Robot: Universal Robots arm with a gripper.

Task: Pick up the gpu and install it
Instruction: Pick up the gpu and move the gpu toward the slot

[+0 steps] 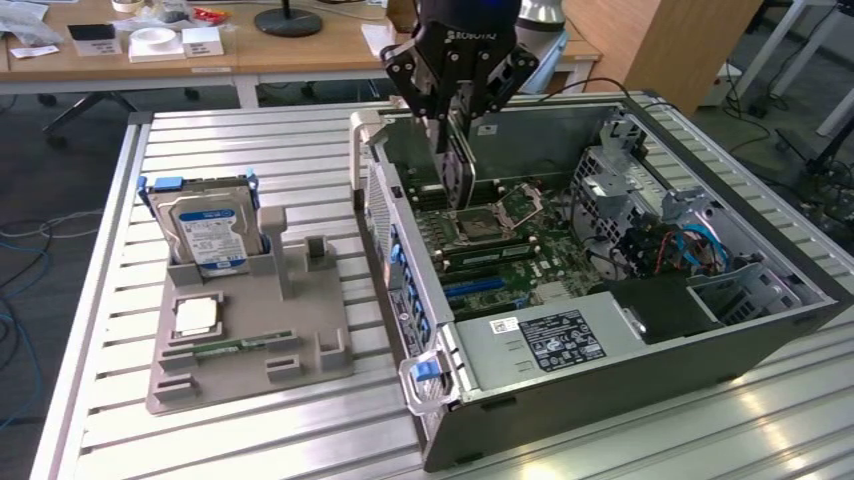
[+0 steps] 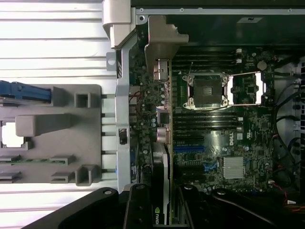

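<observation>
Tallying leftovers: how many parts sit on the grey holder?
3: hard drive upright at the far end, square chip midway, RAM stick nearer the exterior camera. Others may be hidden.

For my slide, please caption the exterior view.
Black pincer holds the thin dark gpu card inside the open grey computer case.

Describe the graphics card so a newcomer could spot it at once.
Find the open computer case on the slatted table. Above its motherboard is the black gripper, and the graphics card is the thin board it holds edge-on. Unlike the blue-labelled hard drive standing on the grey tray, it hangs from the gripper.
</observation>
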